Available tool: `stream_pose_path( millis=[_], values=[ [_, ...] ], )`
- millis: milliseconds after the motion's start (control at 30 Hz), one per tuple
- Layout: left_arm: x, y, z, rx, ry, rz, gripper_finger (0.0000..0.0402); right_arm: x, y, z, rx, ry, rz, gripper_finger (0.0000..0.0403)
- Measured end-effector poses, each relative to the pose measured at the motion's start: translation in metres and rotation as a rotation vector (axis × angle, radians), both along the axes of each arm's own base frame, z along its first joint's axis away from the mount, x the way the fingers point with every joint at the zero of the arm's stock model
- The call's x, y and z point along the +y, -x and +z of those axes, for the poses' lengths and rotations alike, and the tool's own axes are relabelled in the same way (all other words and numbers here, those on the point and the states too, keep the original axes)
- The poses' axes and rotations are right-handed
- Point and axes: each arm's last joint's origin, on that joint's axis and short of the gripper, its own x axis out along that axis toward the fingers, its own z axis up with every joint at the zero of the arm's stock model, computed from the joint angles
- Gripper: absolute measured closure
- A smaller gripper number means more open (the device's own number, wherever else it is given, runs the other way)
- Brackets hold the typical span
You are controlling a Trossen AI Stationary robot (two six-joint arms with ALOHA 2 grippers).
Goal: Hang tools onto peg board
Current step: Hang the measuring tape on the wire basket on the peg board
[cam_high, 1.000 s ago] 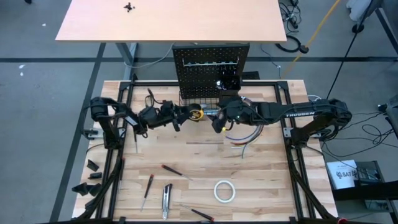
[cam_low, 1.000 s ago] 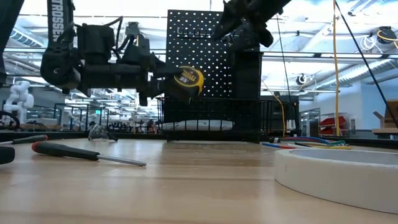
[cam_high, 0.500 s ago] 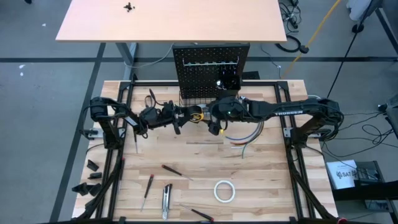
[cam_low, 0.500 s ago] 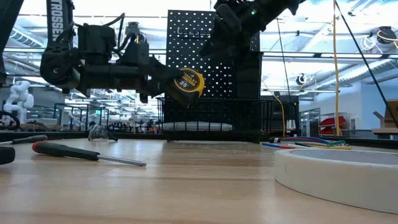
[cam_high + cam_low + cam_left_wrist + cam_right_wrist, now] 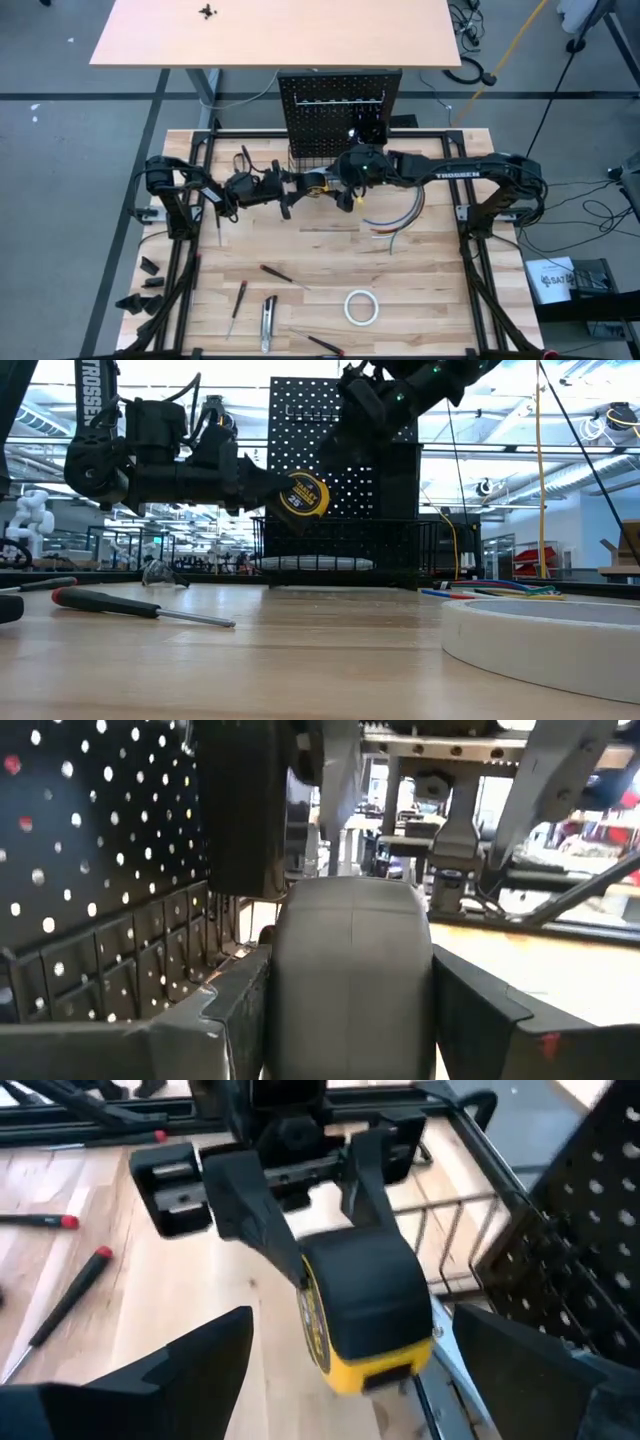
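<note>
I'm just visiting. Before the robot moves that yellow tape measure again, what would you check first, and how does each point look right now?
1. Left gripper shut on the yellow-and-black tape measure: ok.
2. Tape measure lifted clear of the pale wooden table: ok.
3. Right gripper open, fingers either side of the tape measure, not touching: ok.
4. Black wire basket on the upright black perforated peg board has room: cannot tell.
5. Arms will not collide: cannot tell.

Grey floor (image 5: pixel 60 150); peach tabletop (image 5: pixel 270 35) behind; bright ceiling lights (image 5: pixel 590 380).
</note>
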Motion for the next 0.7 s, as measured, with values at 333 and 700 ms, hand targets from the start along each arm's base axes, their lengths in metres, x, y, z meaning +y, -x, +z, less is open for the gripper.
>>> stream_pose_path(
  millis=[333, 700],
  values=[
    [0.000, 0.000, 0.000, 0.010, -0.036, -0.015, 0.0188, -0.002, -0.013, -0.018, 0.022, 0.068, 0.015, 0.0066],
    [-0.001, 0.000, 0.000, 0.011, -0.042, -0.041, 0.0188, -0.003, -0.019, -0.027, 0.026, 0.091, 0.027, 0.0068]
  ],
)
